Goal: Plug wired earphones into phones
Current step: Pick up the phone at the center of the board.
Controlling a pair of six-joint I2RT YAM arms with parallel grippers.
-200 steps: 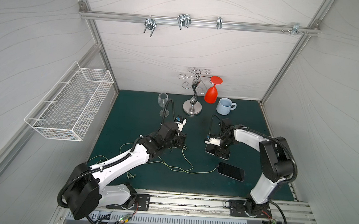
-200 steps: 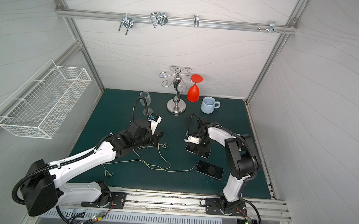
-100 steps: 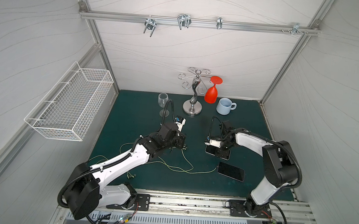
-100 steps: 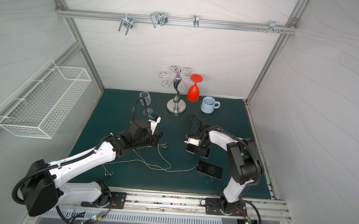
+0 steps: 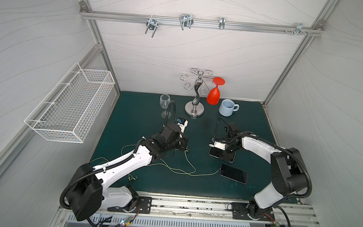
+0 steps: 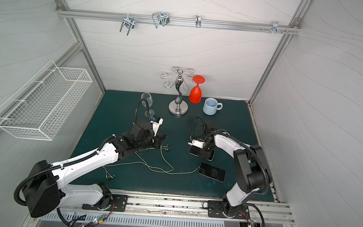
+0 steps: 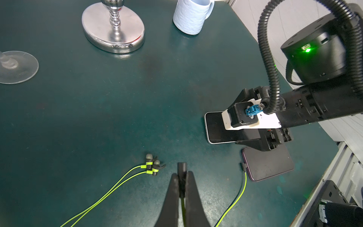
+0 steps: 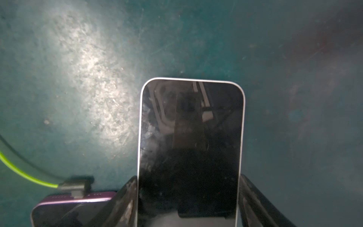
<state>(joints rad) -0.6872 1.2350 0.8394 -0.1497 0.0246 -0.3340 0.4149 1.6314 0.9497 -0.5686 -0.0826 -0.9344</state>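
Right of centre in both top views, the right gripper (image 8: 188, 177) has just narrowed against the silver-edged phone (image 5: 214, 152), bracing it on the mat (image 5: 142, 115). Left of centre, the left gripper (image 7: 182, 174) pinches the spare earphone plug (image 7: 181, 166); insertion looks next. The purple phone (image 7: 268, 163) below is already plugged.

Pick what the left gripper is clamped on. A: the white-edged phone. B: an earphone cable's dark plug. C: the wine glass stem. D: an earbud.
B: the left wrist view shows the left gripper shut on the dark plug, its yellow-green cable trailing back from it; the white-edged phone sits in the right gripper.
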